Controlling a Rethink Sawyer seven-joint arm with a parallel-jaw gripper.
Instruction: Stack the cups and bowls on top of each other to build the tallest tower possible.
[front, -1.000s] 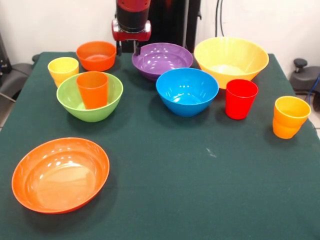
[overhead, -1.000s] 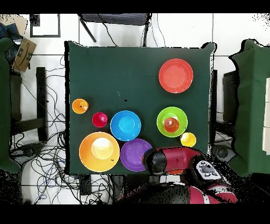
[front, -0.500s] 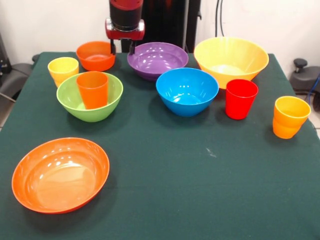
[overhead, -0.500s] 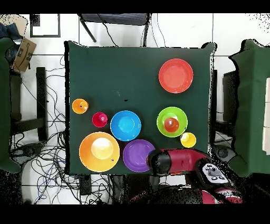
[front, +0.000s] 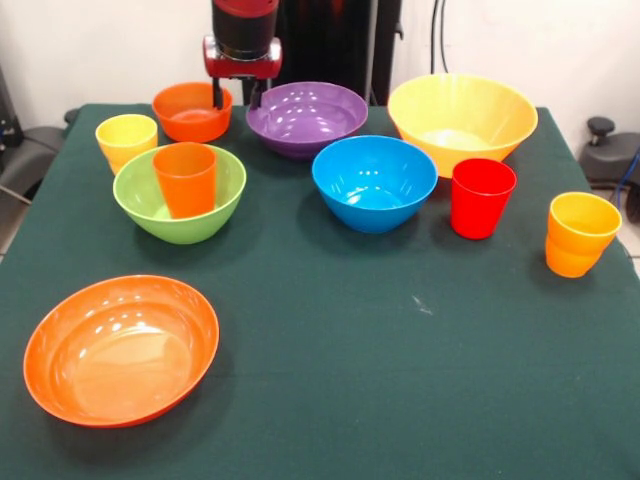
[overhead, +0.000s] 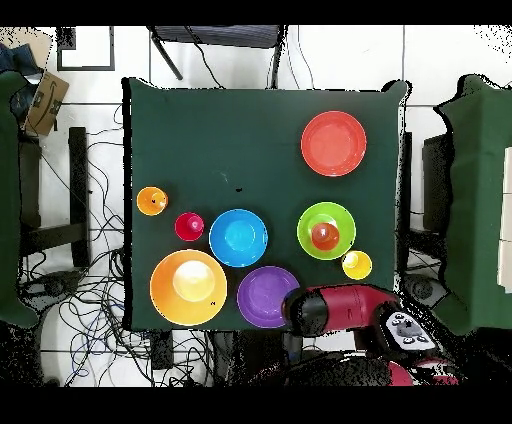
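Note:
My gripper (front: 237, 96) hangs at the back of the table, open. One finger (front: 255, 95) is inside the left rim of the purple bowl (front: 307, 118); the other shows against the small deep orange bowl (front: 190, 112). The orange cup (front: 185, 178) stands upright inside the green bowl (front: 190, 228). Standing alone are the yellow cup (front: 126, 140), blue bowl (front: 374, 182), big yellow bowl (front: 462, 120), red cup (front: 482, 197), yellow-orange cup (front: 581, 233) and wide shallow orange bowl (front: 120, 348). In the overhead view the arm (overhead: 310, 310) hides the gripper beside the purple bowl (overhead: 266, 296).
The green cloth table (front: 400, 380) drops off at its edges all round. Seen from above, cables and chairs (overhead: 60, 200) surround it, and the wide orange bowl (overhead: 333, 143) lies far from the arm.
My gripper has moved left along the back of the table. The purple bowl has slid left with it, closer to the small orange bowl. Everything else stayed put.

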